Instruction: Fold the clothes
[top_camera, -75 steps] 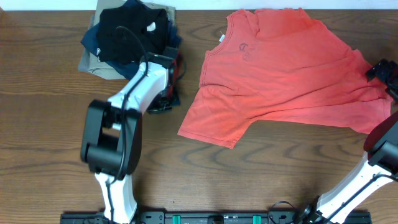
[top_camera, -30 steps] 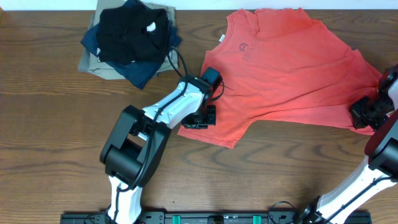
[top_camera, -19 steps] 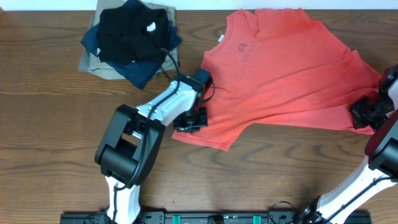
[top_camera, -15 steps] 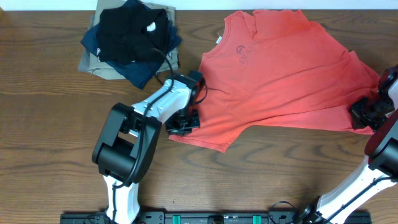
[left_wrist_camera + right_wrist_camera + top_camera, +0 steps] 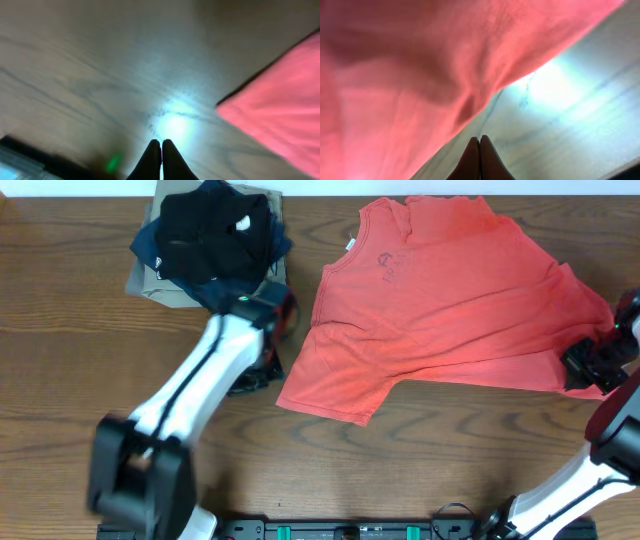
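Left claw (image 5: pixel 161 145) swung back off T-shirt (image 5: pixel 450 290), closed, right claw (image 5: pixel 479 141) closed

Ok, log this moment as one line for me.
phase: pre-fold | T-shirt: spread out, unfolded | left gripper: shut, empty, over bare table beside T-shirt | right gripper: shut, empty, at T-shirt's edge

Red-orange short-sleeved cotton T-shirt (image 5: pixel 450 300) lies spread between the left gripper (image 5: pixel 252 382) and the right gripper (image 5: pixel 588 366).
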